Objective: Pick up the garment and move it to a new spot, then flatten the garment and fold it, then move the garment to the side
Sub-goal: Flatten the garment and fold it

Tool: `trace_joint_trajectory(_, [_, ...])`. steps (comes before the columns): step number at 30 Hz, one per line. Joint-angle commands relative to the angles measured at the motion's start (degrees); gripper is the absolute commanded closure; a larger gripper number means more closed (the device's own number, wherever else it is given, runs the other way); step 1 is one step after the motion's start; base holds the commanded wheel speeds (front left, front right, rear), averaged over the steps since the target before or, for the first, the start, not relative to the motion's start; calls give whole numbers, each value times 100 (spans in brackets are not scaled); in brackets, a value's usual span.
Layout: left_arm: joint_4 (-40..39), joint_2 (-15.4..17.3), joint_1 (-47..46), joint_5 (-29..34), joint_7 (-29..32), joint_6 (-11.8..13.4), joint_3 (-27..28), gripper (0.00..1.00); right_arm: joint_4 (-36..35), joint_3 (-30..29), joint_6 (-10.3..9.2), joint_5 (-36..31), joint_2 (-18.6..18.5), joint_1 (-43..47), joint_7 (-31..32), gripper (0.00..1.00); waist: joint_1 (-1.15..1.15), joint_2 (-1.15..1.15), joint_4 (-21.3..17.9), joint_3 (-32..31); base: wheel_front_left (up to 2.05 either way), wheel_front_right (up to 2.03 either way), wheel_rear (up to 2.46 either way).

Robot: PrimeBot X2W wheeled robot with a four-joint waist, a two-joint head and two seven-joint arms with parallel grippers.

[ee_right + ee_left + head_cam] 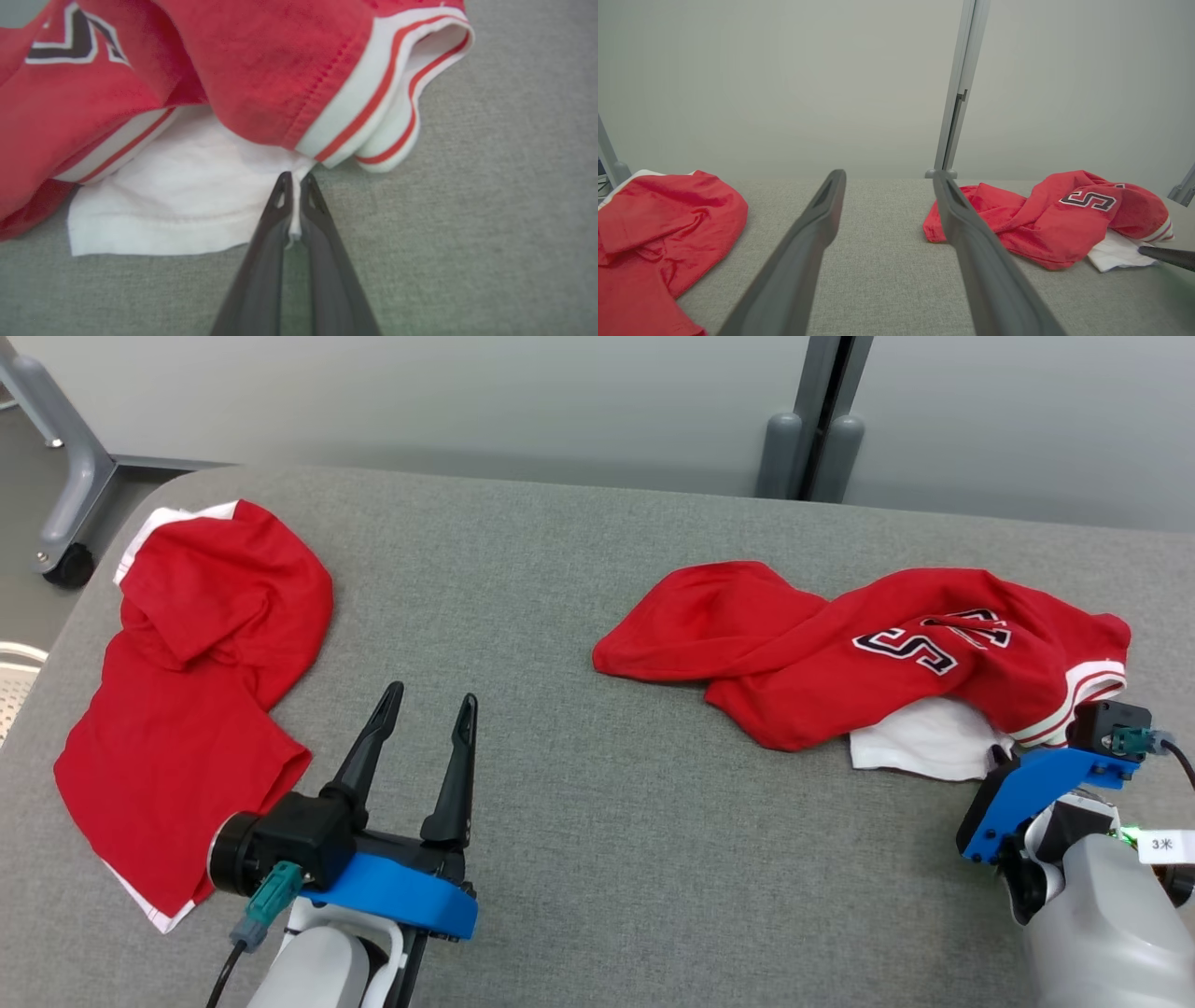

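On the crumpled red garment (840, 644) at the right of the grey tabletop (579, 803), we read a block letter "S" (904, 650), dark with a white outline. We see it again, plainer, in the left wrist view. A second letter (971, 629) just beside it is creased into the cloth, and we cannot make it out. The right wrist view shows part of the same dark lettering, cut off by the picture's edge. A small white tag (1164, 845) on the right arm reads "3米".
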Motion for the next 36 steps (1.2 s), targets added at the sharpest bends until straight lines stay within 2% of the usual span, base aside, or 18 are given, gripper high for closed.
trace_joint_trajectory(1, [30,41,88,-24,-24,37,31,0,-5,93,3,218,13,97,-200,100,-1,-1,-107,-127,0,0,0])
trace_joint_trajectory(5, [39,135,234,-78,-21,109,125,0,-355,396,2,673,2,356,-537,100,-1,-1,-339,-320,0,0,0])
trace_joint_trajectory(8, [24,198,377,-121,-4,154,173,0,-999,595,3,1019,3,742,-481,100,-1,-1,-523,-438,0,0,0])
trace_joint_trajectory(12, [-49,273,538,-172,21,224,231,0,-2272,809,3,1460,6,1582,-28,100,-1,-1,-755,-564,0,0,0])
trace_joint_trajectory(15, [-111,283,587,-194,54,249,233,0,-3301,736,2,1718,6,2269,414,100,-1,-1,-854,-599,0,0,0])
trace_joint_trajectory(18, [-128,295,627,-211,68,261,216,0,-3994,589,3,1954,10,2889,758,100,-1,-1,-883,-637,0,0,0])
trace_joint_trajectory(20, [-136,296,624,-211,77,267,208,0,-4161,577,3,2001,8,3049,824,100,-1,-1,-887,-639,0,0,0])
trace_joint_trajectory(21, [-143,296,624,-215,82,271,203,0,-4265,605,3,2063,10,3196,901,0,-1,-1,-890,-641,0,0,0])
trace_joint_trajectory(26, [-137,314,637,-234,106,260,161,0,-4527,772,3,2211,2,3508,722,0,-1,-1,-865,-675,0,0,0])
trace_joint_trajectory(36, [-25,315,776,-311,78,306,153,0,-5016,1881,3,2100,8,3721,-981,0,-1,-1,-799,-880,0,0,0])
